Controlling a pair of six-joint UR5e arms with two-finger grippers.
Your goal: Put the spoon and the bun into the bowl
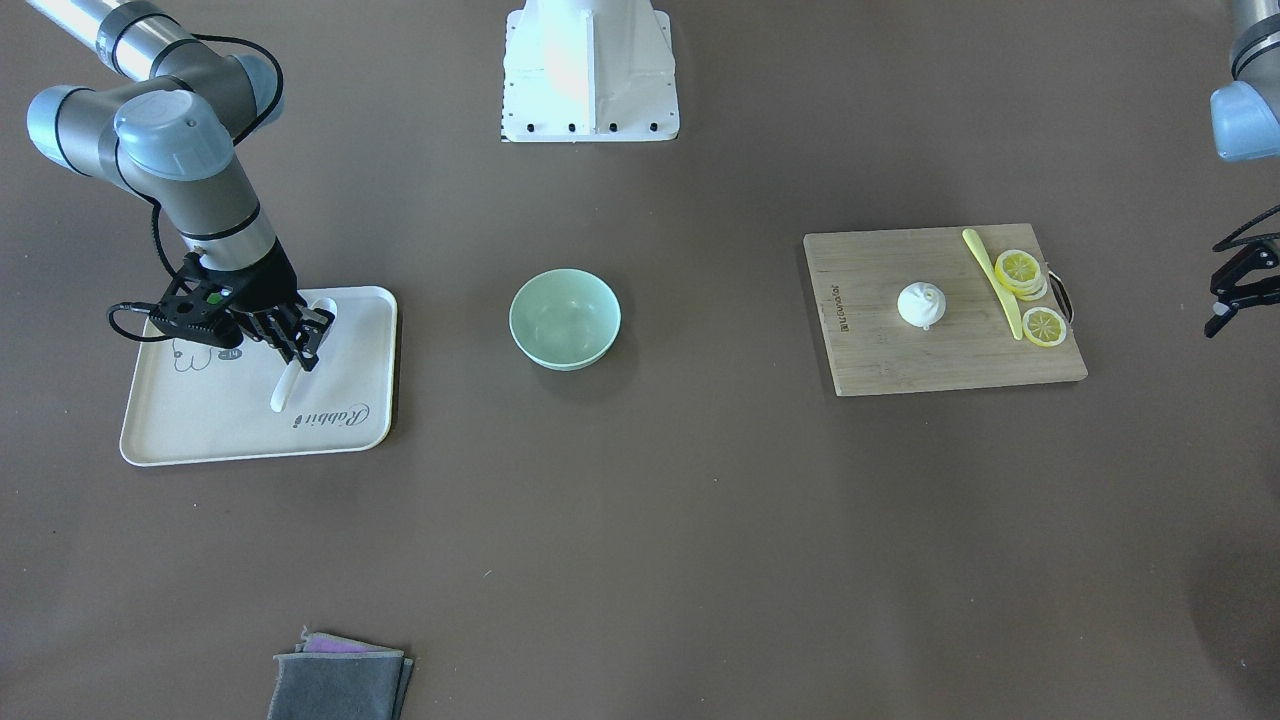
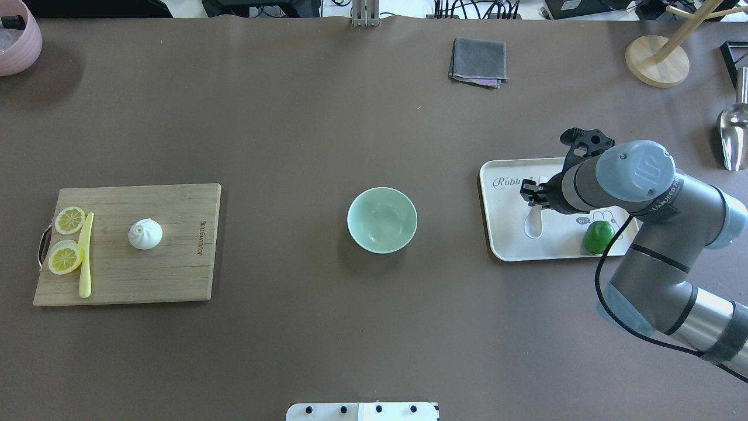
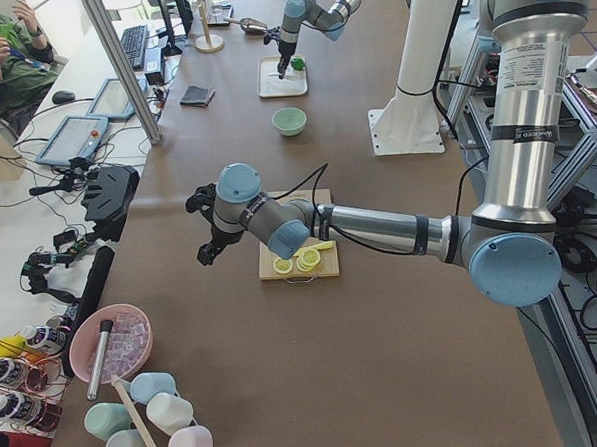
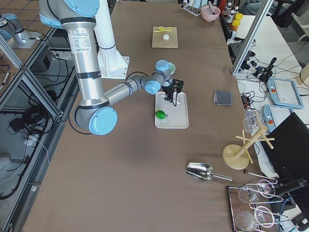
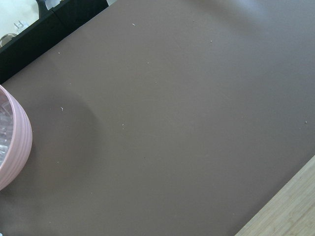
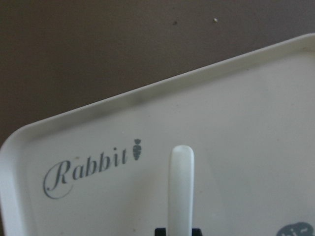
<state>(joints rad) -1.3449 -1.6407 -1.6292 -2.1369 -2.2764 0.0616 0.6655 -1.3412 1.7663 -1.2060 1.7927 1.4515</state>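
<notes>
White glossy soup spoon (image 2: 533,225) lies on the cream rectangular tray (image 2: 505,234), mid-handle hidden by the right gripper (image 2: 534,196) pinched on it, handle pointing away from the robot. Left gripper (image 1: 1218,288), cut off at the edge, gapes wide. Pleated white bun (image 2: 145,234) sits on the bamboo board (image 2: 175,269); pale mint-green bowl (image 2: 382,220) stands mid-table on brown matting (image 2: 292,117)

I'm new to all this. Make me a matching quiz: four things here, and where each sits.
1 spoon
2 bun
3 bowl
4 grey cloth

A on the wooden board
B on the white tray
C bare table, between tray and board
D bare table, near its long edge

Pairs: 1-B, 2-A, 3-C, 4-D
</notes>
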